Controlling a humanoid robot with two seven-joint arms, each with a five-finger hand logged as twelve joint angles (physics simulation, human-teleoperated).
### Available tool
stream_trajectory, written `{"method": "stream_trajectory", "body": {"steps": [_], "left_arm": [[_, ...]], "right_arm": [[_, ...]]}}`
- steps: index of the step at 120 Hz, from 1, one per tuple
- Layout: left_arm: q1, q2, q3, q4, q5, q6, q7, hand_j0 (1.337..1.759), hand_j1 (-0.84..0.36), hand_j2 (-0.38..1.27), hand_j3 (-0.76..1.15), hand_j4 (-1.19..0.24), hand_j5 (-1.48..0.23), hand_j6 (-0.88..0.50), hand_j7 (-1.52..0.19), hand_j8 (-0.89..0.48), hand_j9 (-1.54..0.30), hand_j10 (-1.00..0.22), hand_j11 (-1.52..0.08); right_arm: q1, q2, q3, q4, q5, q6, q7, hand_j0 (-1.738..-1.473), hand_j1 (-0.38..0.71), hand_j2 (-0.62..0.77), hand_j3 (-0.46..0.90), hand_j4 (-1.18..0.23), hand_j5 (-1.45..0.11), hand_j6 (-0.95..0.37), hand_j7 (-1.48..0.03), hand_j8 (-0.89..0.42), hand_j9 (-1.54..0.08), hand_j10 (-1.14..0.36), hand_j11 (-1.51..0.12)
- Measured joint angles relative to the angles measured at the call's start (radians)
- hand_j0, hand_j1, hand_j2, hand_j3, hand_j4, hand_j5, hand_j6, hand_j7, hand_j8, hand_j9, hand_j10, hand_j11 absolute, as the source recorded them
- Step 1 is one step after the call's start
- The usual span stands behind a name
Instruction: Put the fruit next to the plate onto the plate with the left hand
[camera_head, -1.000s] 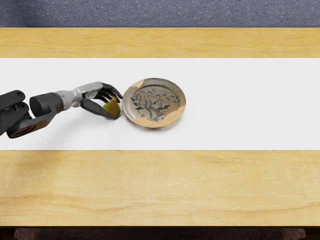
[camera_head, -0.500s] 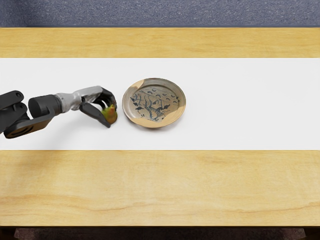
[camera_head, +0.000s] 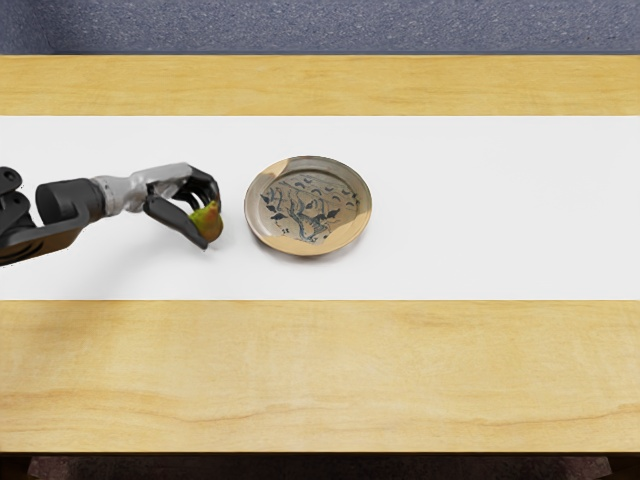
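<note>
My left hand (camera_head: 196, 205) comes in from the left edge and is shut on a small yellow-green pear (camera_head: 207, 221) with a reddish blush. The pear sits between the curled dark fingers, over the white runner. The round brown plate (camera_head: 308, 205) with a dark tree-and-birds pattern lies to the right of the hand, a short gap away. Nothing lies on the plate. The right arm does not show.
A white runner (camera_head: 480, 210) crosses the wooden table (camera_head: 320, 370) from left to right. Bare wood strips run along the front and the back of it.
The left hand closed around the pear and drew back to the left with it, away from the plate. The plate stayed where it was.
</note>
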Motion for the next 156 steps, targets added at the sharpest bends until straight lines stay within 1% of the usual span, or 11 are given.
{"method": "stream_trajectory", "body": {"steps": [15, 34, 60, 65, 82, 108, 109, 111, 118, 127, 156], "left_arm": [[-0.042, 0.009, -0.002, -0.039, -0.022, -0.001, 0.018, 1.652, -0.21, 0.37, 0.00, -0.68, -1.11, -0.51, -1.06, -0.43, -1.08, -0.57, -1.08], [-0.092, 0.008, -0.002, -0.066, -0.042, -0.001, 0.043, 1.653, -0.21, 0.39, 0.00, -0.69, -1.11, -0.51, -1.06, -0.44, -1.07, -0.58, -1.08], [-0.144, -0.038, -0.002, -0.071, -0.057, 0.006, 0.064, 1.653, -0.19, 0.37, 0.00, -0.70, -1.10, -0.53, -1.06, -0.46, -1.07, -0.59, -1.07], [-0.150, -0.093, 0.001, -0.057, -0.058, 0.008, 0.066, 1.653, -0.20, 0.41, 0.00, -0.72, -1.10, -0.53, -1.05, -0.47, -1.06, -0.59, -1.07], [-0.166, -0.172, 0.007, 0.012, -0.051, 0.009, 0.068, 1.654, -0.23, 0.47, 0.00, -0.71, -1.12, -0.52, -1.04, -0.46, -1.05, -0.57, -1.06], [-0.226, -0.335, 0.057, 0.186, -0.040, 0.011, 0.069, 1.655, -0.28, 0.56, 0.00, -0.69, -1.11, -0.51, -1.03, -0.45, -1.04, -0.56, -1.05], [-0.226, -0.339, 0.060, 0.193, -0.041, 0.011, 0.069, 1.655, -0.28, 0.57, 0.00, -0.70, -1.11, -0.51, -1.02, -0.48, -1.04, -0.55, -1.05], [-0.227, -0.345, 0.066, 0.206, -0.041, 0.011, 0.069, 1.655, -0.29, 0.60, 0.00, -0.69, -1.11, -0.50, -1.03, -0.45, -1.04, -0.57, -1.05], [-0.227, -0.351, 0.082, 0.241, -0.041, 0.013, 0.068, 1.656, -0.33, 0.66, 0.00, -0.69, -1.10, -0.51, -1.03, -0.44, -1.03, -0.57, -1.04], [-0.227, -0.372, 0.098, 0.265, -0.041, 0.014, 0.068, 1.656, -0.35, 0.71, 0.00, -0.71, -1.08, -0.51, -1.04, -0.45, -1.03, -0.59, -1.03], [-0.218, -0.377, 0.118, 0.287, -0.041, 0.014, 0.068, 1.656, -0.34, 0.70, 0.00, -0.72, -1.07, -0.51, -1.04, -0.46, -1.02, -0.60, -1.03]], "right_arm": [[0.000, 0.000, 0.001, 0.001, 0.000, 0.000, 0.000, -1.658, -0.31, -0.01, 0.00, -0.03, -0.04, -0.03, -0.04, -0.03, -0.04, -0.03, -0.04], [-0.001, 0.000, 0.001, 0.000, 0.000, 0.000, 0.000, -1.658, -0.31, -0.01, 0.00, -0.03, -0.04, -0.03, -0.04, -0.03, -0.04, -0.03, -0.04], [-0.002, 0.000, 0.001, -0.002, 0.000, 0.000, 0.000, -1.658, -0.31, -0.01, 0.00, -0.03, -0.04, -0.03, -0.04, -0.03, -0.04, -0.03, -0.04], [-0.002, 0.000, 0.001, -0.003, 0.000, 0.000, 0.000, -1.658, -0.31, -0.01, 0.00, -0.03, -0.04, -0.03, -0.04, -0.03, -0.04, -0.03, -0.04], [-0.002, 0.000, 0.001, -0.005, 0.000, 0.000, 0.000, -1.658, -0.31, -0.01, 0.00, -0.03, -0.04, -0.03, -0.04, -0.03, -0.04, -0.03, -0.04], [-0.002, 0.000, 0.000, -0.005, 0.000, 0.000, 0.000, -1.658, -0.31, -0.01, 0.00, -0.03, -0.04, -0.03, -0.04, -0.03, -0.04, -0.03, -0.04], [-0.002, 0.000, 0.000, -0.005, 0.000, 0.000, 0.000, -1.658, -0.31, -0.01, 0.00, -0.03, -0.04, -0.03, -0.04, -0.03, -0.04, -0.03, -0.04], [-0.002, 0.000, 0.000, -0.005, 0.000, 0.000, 0.000, -1.658, -0.31, -0.01, 0.00, -0.03, -0.04, -0.03, -0.04, -0.03, -0.04, -0.03, -0.04], [-0.002, 0.000, 0.000, -0.005, 0.000, 0.000, 0.000, -1.658, -0.31, -0.01, 0.00, -0.03, -0.04, -0.03, -0.04, -0.03, -0.04, -0.03, -0.04], [-0.002, 0.000, 0.000, -0.005, 0.000, 0.000, 0.000, -1.658, -0.31, -0.01, 0.00, -0.03, -0.04, -0.03, -0.04, -0.03, -0.04, -0.03, -0.04], [-0.003, 0.000, 0.000, -0.005, 0.000, 0.000, 0.000, -1.658, -0.31, -0.01, 0.00, -0.03, -0.04, -0.03, -0.04, -0.03, -0.04, -0.03, -0.04]]}}
